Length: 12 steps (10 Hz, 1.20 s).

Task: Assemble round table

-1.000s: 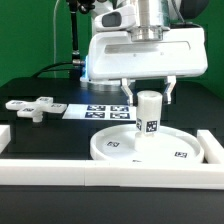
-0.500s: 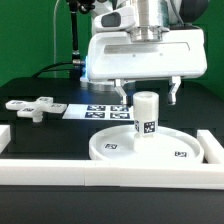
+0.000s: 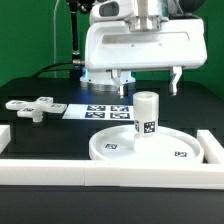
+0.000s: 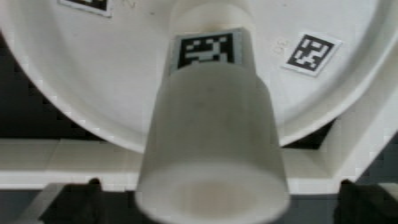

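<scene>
1. The tool [image 3: 149, 85] hovers above the post [image 3: 148, 113] with its fingers spread wide on either side, released and holding nothing.
2. The post stands upright near the middle of the round disc [image 3: 108, 150], which lies flat on the table [image 3: 60, 128] just behind the front border rail [image 3: 60, 172]. In the wrist view the post [image 4: 210, 130] rises straight toward the camera from the disc [image 4: 98, 80].
3. Whether the post is fully seated in the disc cannot be told from these views.
4. The step in hand looks like the end of fitting the post, with the tool let go of it.
5. The cross-shaped foot piece [image 3: 33, 106] lies loose, well apart toward the exterior view's left, beside the marker board [image 3: 105, 110].
6. The next move probably calls for travelling over to that foot piece, grasping it squarely, and carrying it back level so that its hub meets the post's top.
</scene>
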### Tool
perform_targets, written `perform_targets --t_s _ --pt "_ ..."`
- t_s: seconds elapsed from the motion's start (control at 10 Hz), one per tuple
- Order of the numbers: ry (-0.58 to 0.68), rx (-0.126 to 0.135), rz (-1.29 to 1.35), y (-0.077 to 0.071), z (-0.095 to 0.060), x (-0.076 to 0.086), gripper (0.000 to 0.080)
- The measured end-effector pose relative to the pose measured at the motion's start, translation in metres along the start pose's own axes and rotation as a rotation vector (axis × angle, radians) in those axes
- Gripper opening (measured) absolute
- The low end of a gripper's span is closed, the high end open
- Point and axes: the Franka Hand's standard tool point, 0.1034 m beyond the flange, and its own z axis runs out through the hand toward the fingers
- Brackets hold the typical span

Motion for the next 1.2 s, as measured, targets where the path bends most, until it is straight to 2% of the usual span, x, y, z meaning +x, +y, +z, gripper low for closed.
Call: perform_targets --t_s 0.2,0.4,0.5,0.8,1.1,1.2 --pt "-0.039 0.011 0.002 -0.003 0.005 -0.006 0.0649" --pt "-0.038 0.011 0.001 -0.002 0.006 -0.006 0.0649" --pt "-0.108 0.027 -0.023 -0.005 0.010 -0.012 0.0649" --pt "-0.302 0.069 -0.057 -0.004 0.013 -0.004 0.0649" --pt "-0.468 0.117 -0.058 -0.009 0.020 -0.008 0.0649" --pt "-0.466 0.117 -0.060 -0.007 0.023 -0.008 0.0649"
